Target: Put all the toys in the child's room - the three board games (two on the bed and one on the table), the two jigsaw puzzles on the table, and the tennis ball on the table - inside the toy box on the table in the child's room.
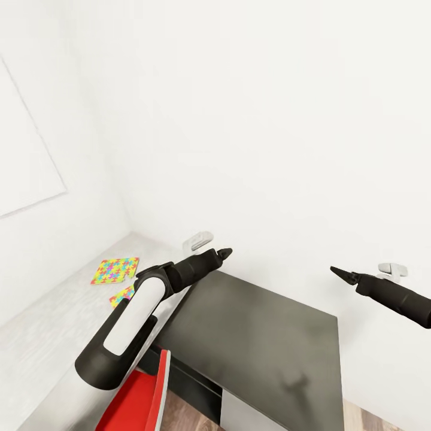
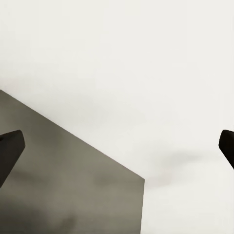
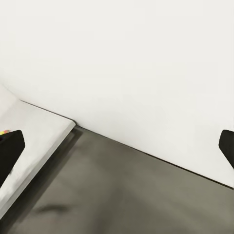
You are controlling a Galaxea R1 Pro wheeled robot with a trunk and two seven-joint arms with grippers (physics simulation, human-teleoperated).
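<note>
Two jigsaw puzzles lie on the pale grey table [image 1: 48, 335] at the left. The larger square [image 1: 115, 270] lies farther back, and the nearer one [image 1: 123, 295] is partly hidden behind my left arm. My left gripper [image 1: 224, 254] hovers open over the far corner of a dark-topped cabinet [image 1: 257, 335], its fingertips [image 2: 9, 151] spread wide with nothing between them. My right gripper [image 1: 338, 272] is open too and hangs in the air near the wall, to the right of and above the cabinet. The board games, the tennis ball and the toy box are out of view.
White walls close in behind and to the left. Two pale parts of my wrists show against the back wall. A red chair [image 1: 140, 401] stands at the bottom, between the table and the cabinet. The table's edge [image 3: 34, 141] meets the cabinet top [image 3: 122, 195].
</note>
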